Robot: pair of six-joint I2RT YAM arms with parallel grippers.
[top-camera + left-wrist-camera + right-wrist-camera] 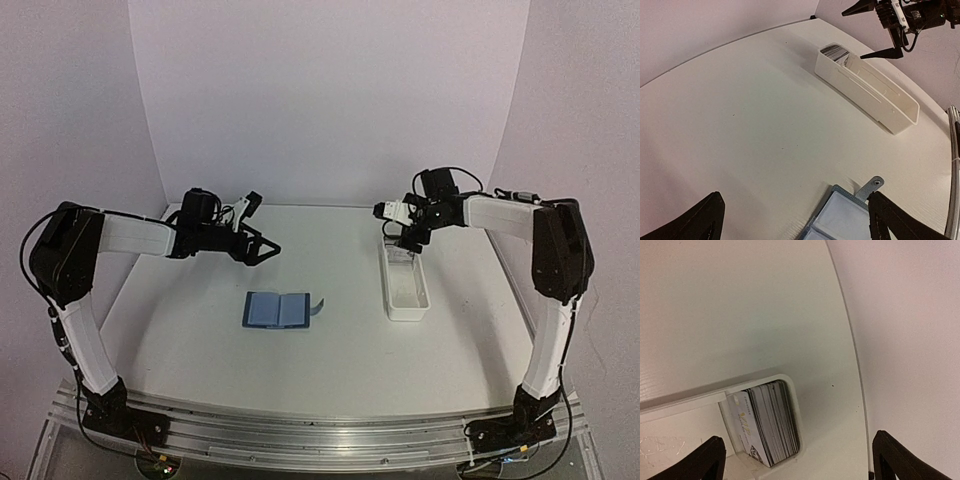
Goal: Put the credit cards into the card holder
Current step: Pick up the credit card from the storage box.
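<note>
Card holder [278, 310], small dark-blue folding wallet, lies open on white table [200, 330]. Grey stack of credit cards [771, 422] stands in far end of long white tray [408, 312] to its right. Right gripper [405, 238] hovers above stack, jaws apart. Left gripper [266, 250] beyond holder, jaws apart, empty.

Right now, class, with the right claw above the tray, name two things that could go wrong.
1. The cards stand packed tight against the end wall of the tray, so the open right claw may pinch several or catch the rim.
2. The card holder lies open and unheld, the left claw off it; it may slide.
</note>
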